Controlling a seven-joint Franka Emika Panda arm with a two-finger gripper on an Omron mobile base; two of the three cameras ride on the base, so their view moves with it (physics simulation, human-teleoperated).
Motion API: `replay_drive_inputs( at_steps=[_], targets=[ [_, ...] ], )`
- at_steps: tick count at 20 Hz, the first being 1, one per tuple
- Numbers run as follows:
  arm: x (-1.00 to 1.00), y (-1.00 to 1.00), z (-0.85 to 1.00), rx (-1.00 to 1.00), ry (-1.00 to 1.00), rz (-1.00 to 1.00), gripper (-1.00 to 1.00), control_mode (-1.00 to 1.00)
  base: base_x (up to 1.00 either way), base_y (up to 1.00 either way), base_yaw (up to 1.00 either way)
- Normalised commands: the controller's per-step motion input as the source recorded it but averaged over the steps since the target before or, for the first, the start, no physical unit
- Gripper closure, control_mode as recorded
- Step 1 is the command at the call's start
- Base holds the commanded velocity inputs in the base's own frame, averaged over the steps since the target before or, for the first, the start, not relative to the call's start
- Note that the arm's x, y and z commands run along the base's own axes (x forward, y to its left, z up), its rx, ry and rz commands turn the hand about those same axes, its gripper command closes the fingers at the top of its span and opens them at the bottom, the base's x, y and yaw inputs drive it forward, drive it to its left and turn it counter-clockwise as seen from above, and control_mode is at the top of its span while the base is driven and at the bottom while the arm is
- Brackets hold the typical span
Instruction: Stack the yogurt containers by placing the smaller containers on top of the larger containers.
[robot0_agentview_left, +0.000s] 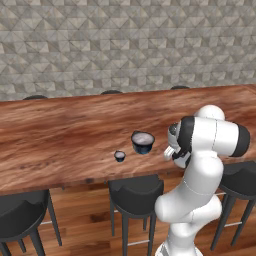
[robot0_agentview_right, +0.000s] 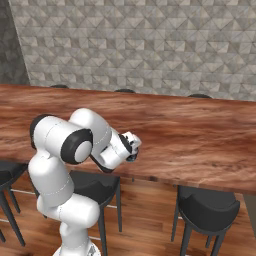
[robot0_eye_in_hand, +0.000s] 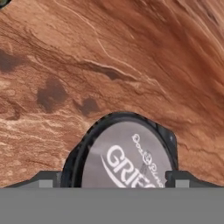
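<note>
The medium yogurt cup (robot0_eye_in_hand: 127, 155) sits between the gripper's (robot0_eye_in_hand: 117, 178) fingertips (robot0_eye_in_hand: 48, 178), spread either side of its lid; whether they grip, I cannot tell. On the wooden counter (robot0_agentview_left: 60, 135), the big cup (robot0_agentview_left: 142, 142) stands near the tiny cup (robot0_agentview_left: 119, 156).

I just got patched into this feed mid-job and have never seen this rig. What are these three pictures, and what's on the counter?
A white robot arm stands before a long wooden counter with dark stools under it. Two pictures come from cameras behind the arm, left and right. The third looks along the gripper. From the left you see a big yogurt cup and a tiny one standing apart. The hand view shows a pale printed lid between the fingertips; whether they grip it, I cannot tell.
</note>
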Motion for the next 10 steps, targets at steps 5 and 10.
replay_drive_inputs(
  at_steps=[5, 10],
  targets=[
    [0.00, 0.00, 0.00, 0.00, 0.00, 0.00, 1.00, -1.00, 0.00, 0.00, 0.00],
    [0.00, 0.00, -0.01, -0.02, -0.02, 0.00, 1.00, -1.00, 0.00, 0.00, 0.00]
  ],
)
